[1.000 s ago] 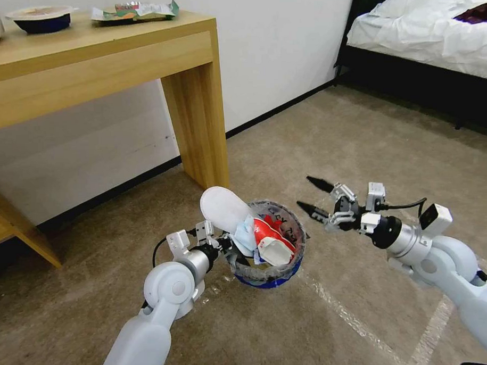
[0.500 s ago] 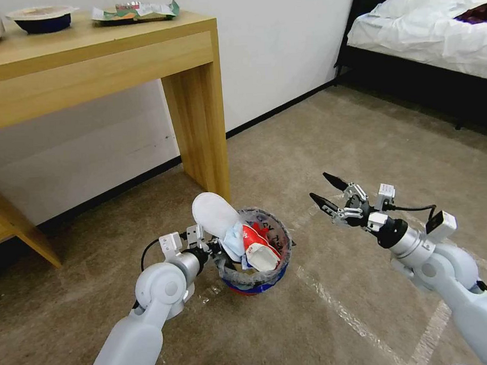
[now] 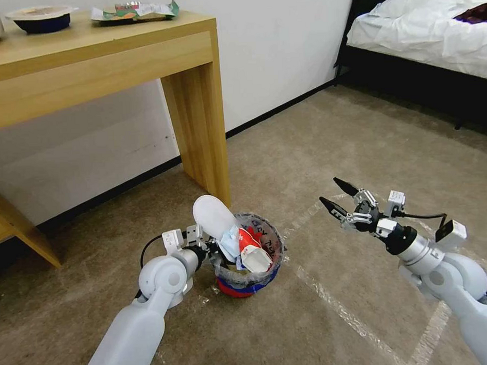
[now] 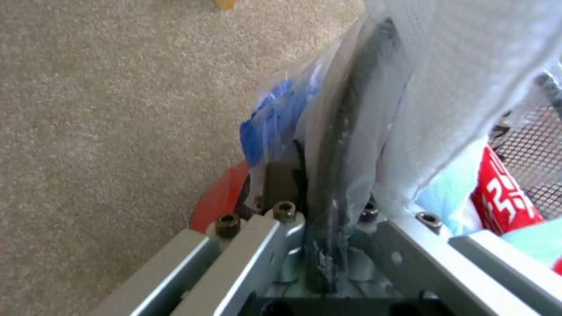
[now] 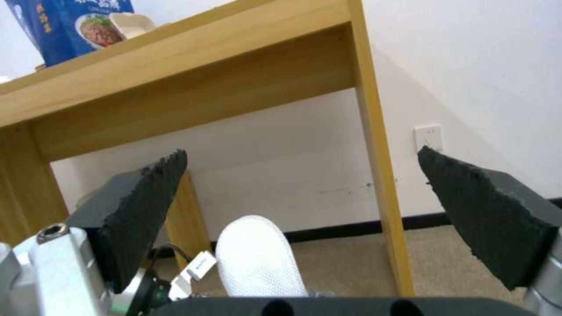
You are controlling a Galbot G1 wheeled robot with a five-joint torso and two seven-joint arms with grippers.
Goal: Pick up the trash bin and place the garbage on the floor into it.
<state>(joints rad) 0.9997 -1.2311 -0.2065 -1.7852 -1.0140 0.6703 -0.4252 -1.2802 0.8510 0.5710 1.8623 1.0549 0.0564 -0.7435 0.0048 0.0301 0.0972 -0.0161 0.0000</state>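
The trash bin [image 3: 246, 281], a small red bucket with a blue band and a clear liner, sits low on the carpet near the table leg. It is packed with garbage. A white slipper [image 3: 214, 217] sticks up out of it, beside a red-white wrapper [image 3: 252, 250] and pale blue paper [image 3: 230, 241]. My left gripper [image 3: 211, 251] is shut on the bin's left rim. In the left wrist view the liner-covered rim [image 4: 342, 145] runs between the fingers, with the slipper [image 4: 468, 87] and wrapper [image 4: 503, 193] inside. My right gripper [image 3: 337, 196] hangs open in the air right of the bin, holding nothing. Its pads [image 5: 146, 210] stand wide apart, with the slipper [image 5: 257, 259] seen between them.
A wooden table leg [image 3: 199, 131] stands just behind the bin. Its top carries a bowl [image 3: 40, 18] and a snack packet [image 3: 135, 10]. A bed [image 3: 424, 27] fills the back right. Tape lines [image 3: 338, 312] cross the carpet, which is open on the right. A wall socket [image 5: 429, 137] is behind the leg.
My left gripper has carried the bin down and a little left, closer to the carpet. The right gripper has drawn back to the right, still open.
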